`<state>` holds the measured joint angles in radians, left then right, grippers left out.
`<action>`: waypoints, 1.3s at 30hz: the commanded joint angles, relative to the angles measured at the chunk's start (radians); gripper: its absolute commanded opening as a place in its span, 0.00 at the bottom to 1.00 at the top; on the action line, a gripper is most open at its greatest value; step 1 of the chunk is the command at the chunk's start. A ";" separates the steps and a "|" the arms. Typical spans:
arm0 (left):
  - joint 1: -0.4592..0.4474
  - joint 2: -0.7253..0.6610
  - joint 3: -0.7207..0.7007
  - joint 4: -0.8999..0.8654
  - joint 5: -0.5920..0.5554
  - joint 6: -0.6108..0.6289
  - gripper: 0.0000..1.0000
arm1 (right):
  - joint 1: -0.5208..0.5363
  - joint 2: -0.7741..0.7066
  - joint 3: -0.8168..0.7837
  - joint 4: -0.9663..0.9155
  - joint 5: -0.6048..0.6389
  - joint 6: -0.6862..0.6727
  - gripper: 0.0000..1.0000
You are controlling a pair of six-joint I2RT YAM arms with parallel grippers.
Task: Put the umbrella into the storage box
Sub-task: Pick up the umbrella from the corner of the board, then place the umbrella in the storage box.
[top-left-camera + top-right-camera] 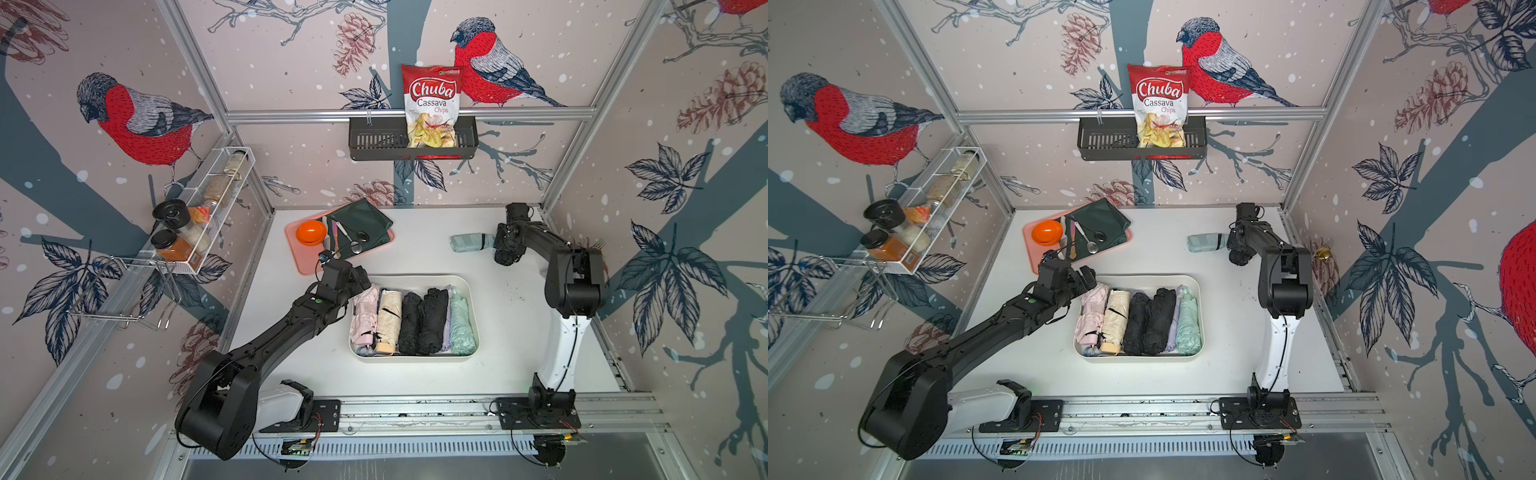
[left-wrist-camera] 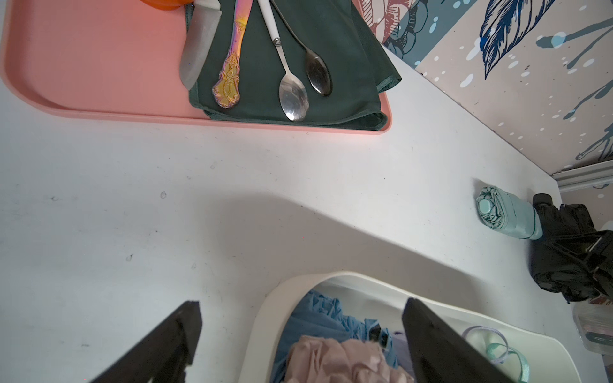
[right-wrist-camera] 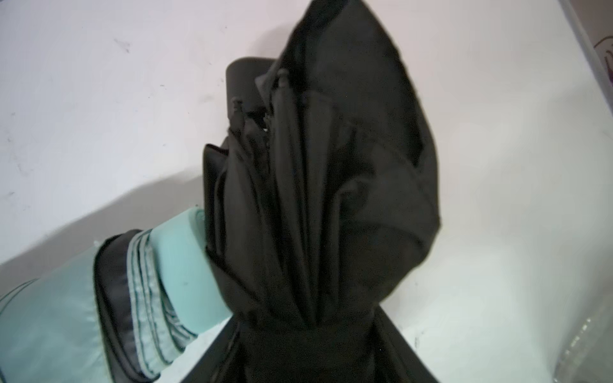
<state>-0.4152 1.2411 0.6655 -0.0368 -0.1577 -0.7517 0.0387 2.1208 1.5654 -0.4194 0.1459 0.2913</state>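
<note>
White and scuffed, the tabletop (image 1: 511,332) inside bird-print wallpapered walls (image 1: 291,174) carries the off-white rounded plastic storage box (image 1: 415,277), packed with a row of folded umbrellas (image 1: 411,324), under the wide-spread left gripper (image 2: 303,303), while the right gripper (image 3: 311,331) closes on the black folded umbrella (image 3: 331,182) near the back wall, against a mint folded umbrella (image 1: 469,242).

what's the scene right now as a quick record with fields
right jaws: closing around black umbrella
left jaws: open, empty, above far-left corner of storage box
box contents: row of folded umbrellas
outside the box: mint umbrella lying on the table beside the black one
task status: black umbrella not yet in the box
</note>
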 commanded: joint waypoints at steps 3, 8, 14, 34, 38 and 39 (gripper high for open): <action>0.004 -0.004 -0.002 0.018 -0.011 0.001 0.98 | 0.000 -0.105 -0.090 0.009 -0.004 0.000 0.43; 0.004 -0.005 -0.004 0.020 -0.013 -0.003 0.98 | 0.018 -0.239 -0.194 0.031 0.004 0.002 0.26; 0.006 -0.003 -0.005 0.021 -0.020 -0.018 0.98 | 0.105 -0.468 -0.332 0.037 0.075 0.038 0.21; 0.010 -0.002 0.009 0.012 -0.030 -0.009 0.98 | 0.546 -1.049 -0.651 -0.063 -0.094 0.324 0.20; 0.010 -0.003 0.010 0.014 -0.030 -0.009 0.98 | 0.642 -1.068 -0.671 -0.104 -0.082 0.389 0.20; 0.009 -0.003 0.010 0.014 -0.030 -0.009 0.98 | 0.664 -1.072 -0.678 -0.113 -0.070 0.410 0.20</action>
<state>-0.4076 1.2392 0.6674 -0.0395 -0.1776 -0.7761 0.6666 1.0599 0.8970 -0.5232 0.0700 0.6151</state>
